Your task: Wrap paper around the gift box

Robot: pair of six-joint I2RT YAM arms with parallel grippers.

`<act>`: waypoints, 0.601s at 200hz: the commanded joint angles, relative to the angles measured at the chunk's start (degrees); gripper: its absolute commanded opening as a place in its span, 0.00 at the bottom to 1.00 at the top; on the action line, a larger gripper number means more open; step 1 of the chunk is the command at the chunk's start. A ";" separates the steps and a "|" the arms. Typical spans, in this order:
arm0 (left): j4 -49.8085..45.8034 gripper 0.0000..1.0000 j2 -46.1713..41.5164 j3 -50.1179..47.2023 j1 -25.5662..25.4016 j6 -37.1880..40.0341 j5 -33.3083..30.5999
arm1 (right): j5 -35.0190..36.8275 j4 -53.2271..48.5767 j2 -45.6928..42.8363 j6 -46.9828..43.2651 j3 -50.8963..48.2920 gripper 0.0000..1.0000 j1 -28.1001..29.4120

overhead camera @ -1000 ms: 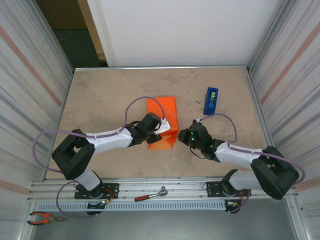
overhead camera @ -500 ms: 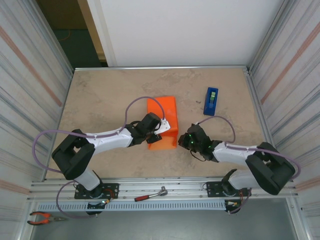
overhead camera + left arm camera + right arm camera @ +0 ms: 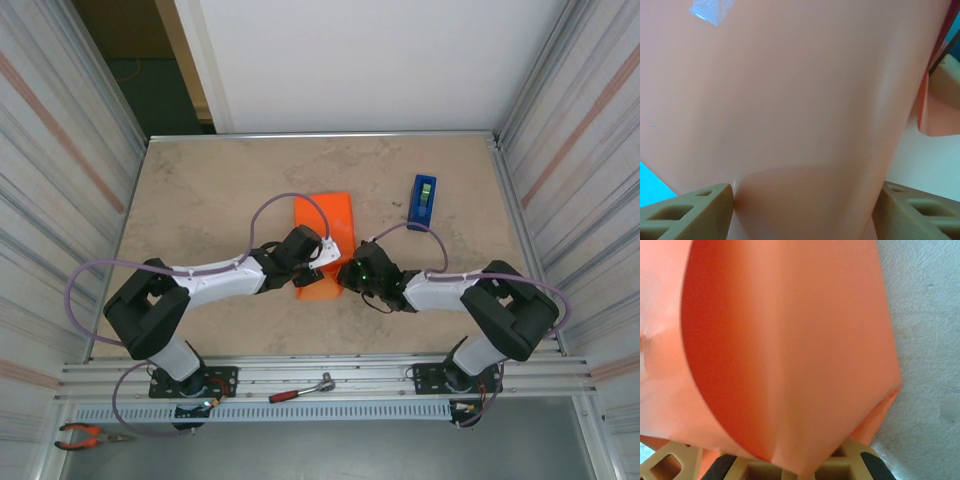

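We see the tabletop carrying the paper and the blue dispenser. The paper, a bright orange sheet folded into a raised bundle, lies at the centre of the tabletop, about midway between the left and right edges.

The left gripper reaches in from the near-left corner and sits on the near half of the paper. In the left wrist view its fingers stand wide apart, one on each side of the bundle, both touching the paper.

The right gripper reaches in from the near-right corner and meets the near right side of the paper. Its jaws are closed. In the right wrist view a curved fold of paper comes down over its fingers.

The blue dispenser stands between the paper and the right edge, apart from both.

A scrap of clear tape sits on the paper.
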 commanded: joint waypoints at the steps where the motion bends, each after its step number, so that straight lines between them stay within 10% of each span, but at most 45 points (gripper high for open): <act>1: -1.92 0.71 0.88 -0.68 -0.86 0.30 1.69 | 0.38 0.63 1.54 -1.37 1.44 0.00 0.24; 120: -2.06 0.71 0.83 -0.67 -0.86 0.31 1.86 | 3.15 7.43 7.64 1.10 0.54 0.00 4.17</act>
